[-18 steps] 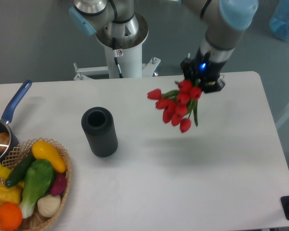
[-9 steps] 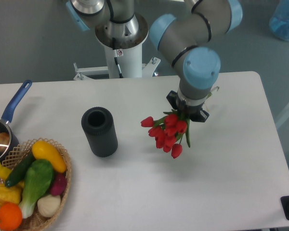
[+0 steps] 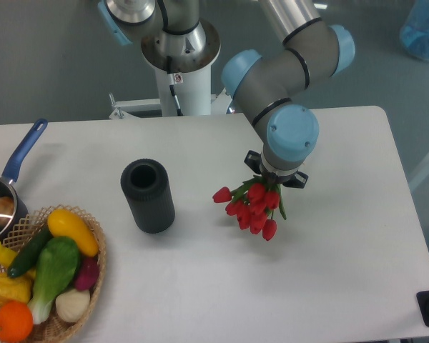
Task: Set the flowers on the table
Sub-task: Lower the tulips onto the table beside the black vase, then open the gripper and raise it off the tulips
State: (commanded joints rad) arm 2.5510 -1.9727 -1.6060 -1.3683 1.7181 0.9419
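A bunch of red tulips with green leaves, the flowers point(image 3: 254, 207), hangs heads down from my gripper point(image 3: 275, 177) over the middle right of the white table point(image 3: 200, 286). The gripper is shut on the stems, which the wrist hides from above. The blooms are low, close to the tabletop, and I cannot tell whether they touch it. A faint shadow lies under them.
A black ribbed cylinder vase point(image 3: 148, 195) stands upright left of the flowers. A wicker basket point(image 3: 93, 243) of vegetables and fruit sits at the front left. A blue-handled pan point(image 3: 14, 171) lies at the left edge. The arm's base column point(image 3: 180, 78) is behind the table.
The arm has swung down and forward from the back right, carrying the flowers lower toward the table's middle. In the last half second it moved only slightly.
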